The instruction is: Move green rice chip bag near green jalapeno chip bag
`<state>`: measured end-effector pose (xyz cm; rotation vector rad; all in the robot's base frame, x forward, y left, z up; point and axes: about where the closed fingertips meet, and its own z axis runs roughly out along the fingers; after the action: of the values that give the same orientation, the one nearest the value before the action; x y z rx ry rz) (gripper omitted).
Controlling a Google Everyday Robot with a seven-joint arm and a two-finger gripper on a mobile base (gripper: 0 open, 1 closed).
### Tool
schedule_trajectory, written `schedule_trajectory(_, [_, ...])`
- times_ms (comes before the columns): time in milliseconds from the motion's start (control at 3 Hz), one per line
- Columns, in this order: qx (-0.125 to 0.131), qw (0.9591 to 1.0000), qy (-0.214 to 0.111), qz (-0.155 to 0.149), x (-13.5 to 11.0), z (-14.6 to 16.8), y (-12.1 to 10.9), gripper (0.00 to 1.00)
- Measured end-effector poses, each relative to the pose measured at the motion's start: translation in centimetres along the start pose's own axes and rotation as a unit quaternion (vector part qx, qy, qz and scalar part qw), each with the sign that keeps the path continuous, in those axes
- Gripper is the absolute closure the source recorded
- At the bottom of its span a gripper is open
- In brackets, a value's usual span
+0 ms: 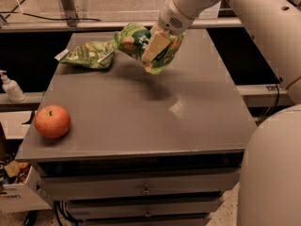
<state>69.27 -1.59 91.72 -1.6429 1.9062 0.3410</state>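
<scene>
The green rice chip bag [136, 40] is bright green and wrinkly with a dark round logo. It hangs in the air above the far middle of the grey table [141, 112]. My gripper [155, 47] is shut on it, with a pale finger across its front. The green jalapeno chip bag [89, 54] lies flat at the table's far left, pale green with a white strip. The held bag's left end is just right of it and above it.
A red apple [52, 121] sits near the table's front left edge. A white pump bottle [10, 87] stands on a ledge left of the table. My white arm [244, 13] and base [273, 173] fill the right side.
</scene>
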Motion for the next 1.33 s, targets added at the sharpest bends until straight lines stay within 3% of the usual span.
schedule_trajectory(333, [-0.027,0.9992,-0.014,-0.026,-3.2,5.2,2.2,1.00])
schedule_trajectory(667, [-0.052,0.9971,-0.034,-0.045,-7.2,11.1,3.6,0.75])
schedule_trajectory(1000, [-0.054,0.9967,-0.034,-0.050,-7.6,12.1,3.4,0.66])
schedule_trajectory(1333, [-0.049,0.9968,-0.029,-0.057,-6.8,11.9,2.4,0.42])
